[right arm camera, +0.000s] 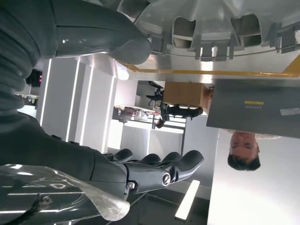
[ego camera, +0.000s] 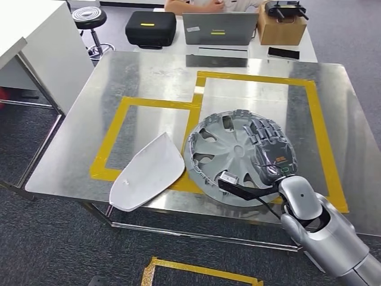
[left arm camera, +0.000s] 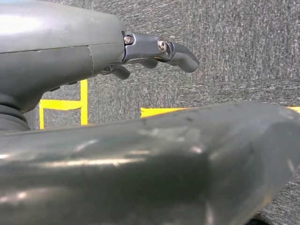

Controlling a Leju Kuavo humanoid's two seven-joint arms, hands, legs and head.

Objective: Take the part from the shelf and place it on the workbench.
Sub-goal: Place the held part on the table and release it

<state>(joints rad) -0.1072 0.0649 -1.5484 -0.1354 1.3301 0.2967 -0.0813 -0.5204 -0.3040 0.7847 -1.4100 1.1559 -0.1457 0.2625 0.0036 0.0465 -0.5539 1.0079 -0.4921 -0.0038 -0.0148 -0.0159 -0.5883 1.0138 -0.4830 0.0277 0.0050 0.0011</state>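
The round grey wheel cover [ego camera: 233, 158] lies flat on the shiny workbench [ego camera: 148, 77], at 3 o'clock from the white panel [ego camera: 146, 173]. The right hand [ego camera: 269, 149] is spread above it, holding nothing. Lift straight up, so nothing drags. The left hand [left arm camera: 155, 49] hangs, loosely curled, holding nothing.
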